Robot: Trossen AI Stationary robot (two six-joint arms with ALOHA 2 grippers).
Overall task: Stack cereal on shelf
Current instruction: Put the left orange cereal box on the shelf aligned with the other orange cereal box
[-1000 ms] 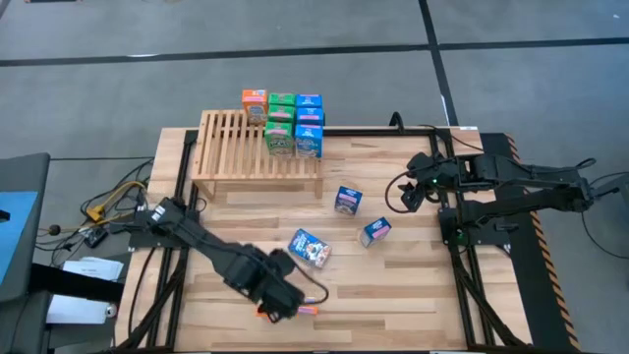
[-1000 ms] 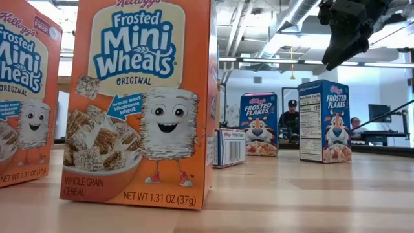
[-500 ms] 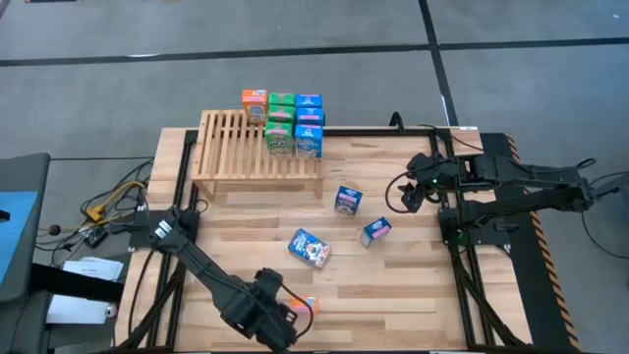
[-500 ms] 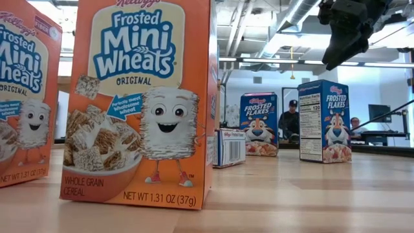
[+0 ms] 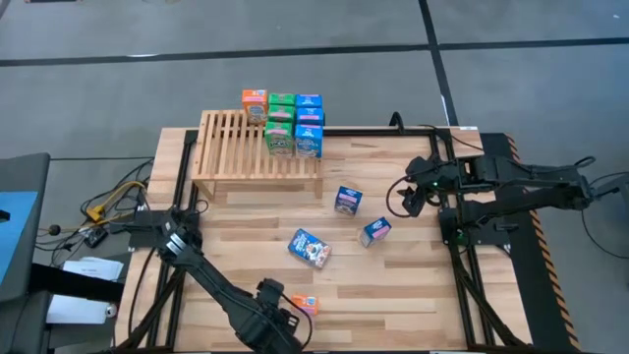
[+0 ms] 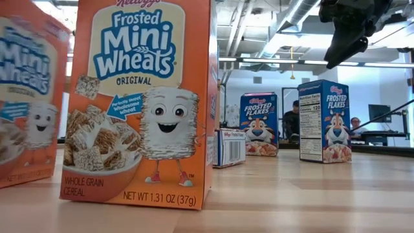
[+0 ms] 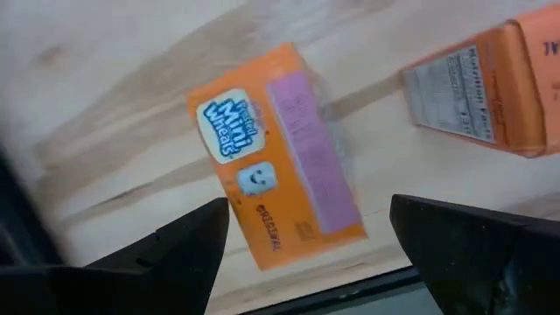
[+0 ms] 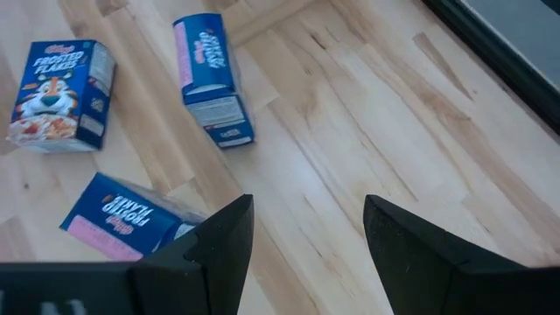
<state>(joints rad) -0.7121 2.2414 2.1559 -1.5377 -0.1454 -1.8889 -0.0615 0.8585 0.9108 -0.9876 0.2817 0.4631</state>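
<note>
Your left gripper (image 7: 302, 241) sits at the table's 7 o'clock edge, fingers spread wide and empty, above a small orange cardboard Mini-Wheats box (image 7: 280, 157) standing upright on the planks; a second orange box (image 7: 486, 92) stands just beside it.

At 11 o'clock you have the low light-wood slatted rack (image 5: 231, 147). Its right end carries a tight cluster of orange, green and blue boxes (image 5: 287, 123), about seven by my count. The left slats are bare.

Mid-table, three blue Frosted Flakes boxes (image 5: 344, 200) lie well apart, two upright, one tipped.

Your right gripper (image 8: 302, 249) hangs at 3 o'clock, fingers parted, nothing between them.

Judgement: roughly half done; five loose boxes left. Cartons are light, smooth, glossy-printed, square-edged; expect easy sliding on the pale grained wood.
</note>
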